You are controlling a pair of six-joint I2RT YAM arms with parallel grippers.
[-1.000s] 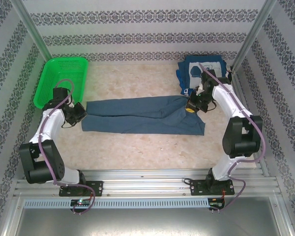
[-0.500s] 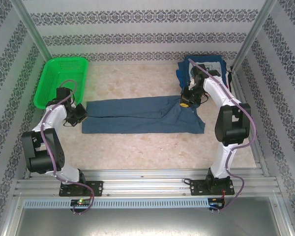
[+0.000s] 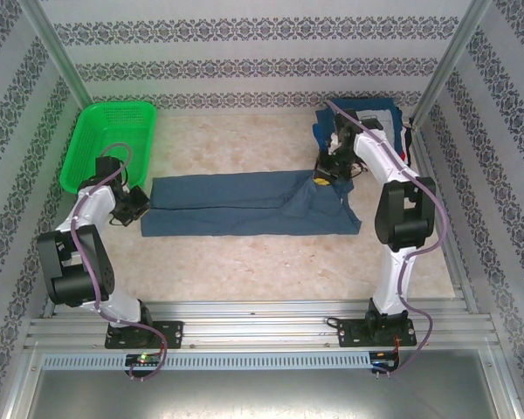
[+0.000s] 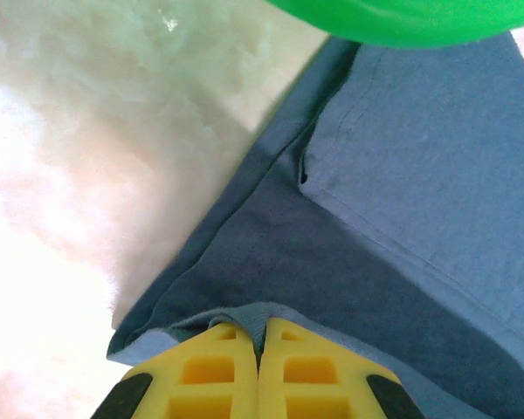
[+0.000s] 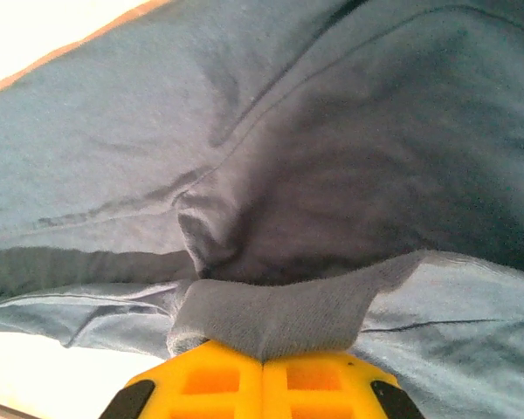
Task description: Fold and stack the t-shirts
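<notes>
Cloth is pinched in both of your grippers. Your left gripper is closed tight, its yellow fingers pressed together with the edge of the slate-blue t-shirt caught between their tips. It sits at the shirt's left end, near the green basket, whose rim hangs just above the cloth in the left wrist view. Your right gripper is closed as well, with a thick, bunched fold of the same shirt clamped between its tips; you see it at the far right corner of the shirt. The shirt lies flat on the table, stretched long from left to right across the middle, with one layer folded over another along its length. Its right end spreads wider toward the near side. The navy t-shirts lie in a heap at the far right corner of the table, just behind your right gripper, with the right arm reaching across them.
</notes>
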